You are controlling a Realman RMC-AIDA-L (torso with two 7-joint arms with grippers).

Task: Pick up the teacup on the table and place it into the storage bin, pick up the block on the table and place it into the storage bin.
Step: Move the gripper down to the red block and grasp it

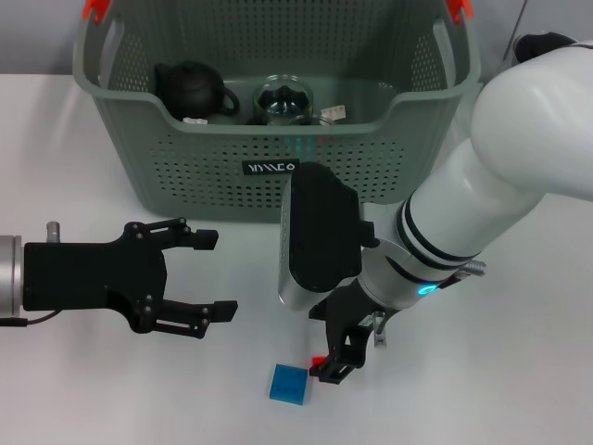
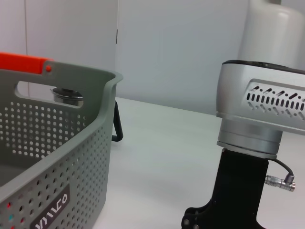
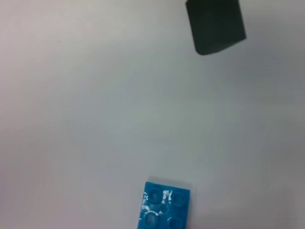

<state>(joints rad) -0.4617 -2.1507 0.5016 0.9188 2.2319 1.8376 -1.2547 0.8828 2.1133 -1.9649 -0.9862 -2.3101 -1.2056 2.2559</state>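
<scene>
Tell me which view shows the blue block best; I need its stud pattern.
The right wrist view: the blue block lies face-up on the table with its studs visible. The head view shows it only as a small square beside the right end effector. The left wrist view misses it.

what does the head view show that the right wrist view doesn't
Of the two, only the head view shows the large grey-green perforated plastic storage bin, with a black teapot and a clear glass vessel inside, the open left tool over the table on the robot's left, and the right tool hanging low beside the block.

Only the right wrist view shows the round studs on top of the block and a dark fingertip above the table.

Both show the small blue plastic block lying on the white table.
</scene>
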